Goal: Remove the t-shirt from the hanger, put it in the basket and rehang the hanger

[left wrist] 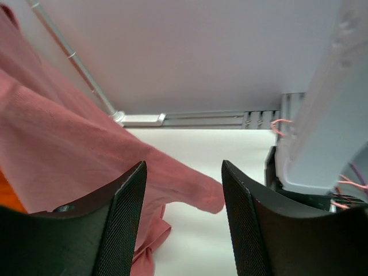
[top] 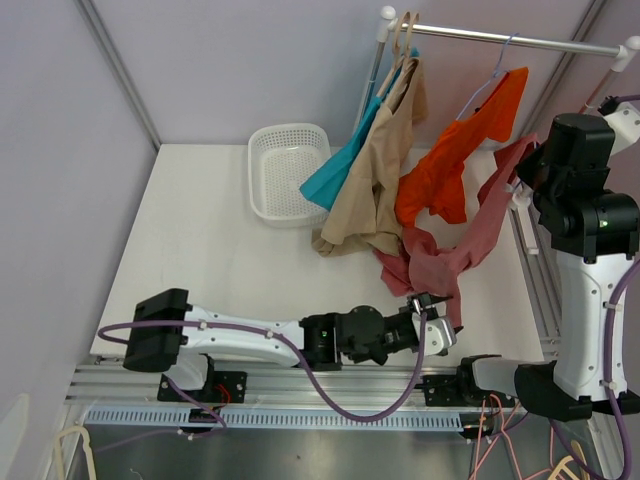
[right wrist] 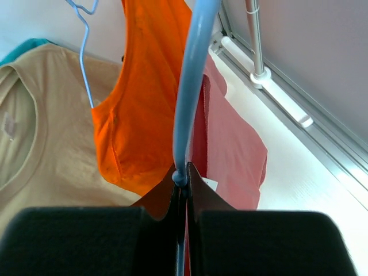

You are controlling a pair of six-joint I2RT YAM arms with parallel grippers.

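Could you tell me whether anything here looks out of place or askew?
The red t-shirt is not hanging straight. It trails from the blue hanger clamped in the right gripper down over the table, where its lower end hangs in the air by the open left gripper.

place: lab test cell | aluminium rail (top: 300,385) | white table (top: 220,260) | plain panel walls (top: 250,60)

The white basket (top: 288,172) is sitting on the table (top: 200,260) by the back wall. Just beside it, a teal shirt (top: 333,180) and a beige shirt (top: 378,190) are hanging from the rail (top: 520,41), the beige hem pooling on the tabletop. An orange shirt (top: 445,168) is hanging to their right.
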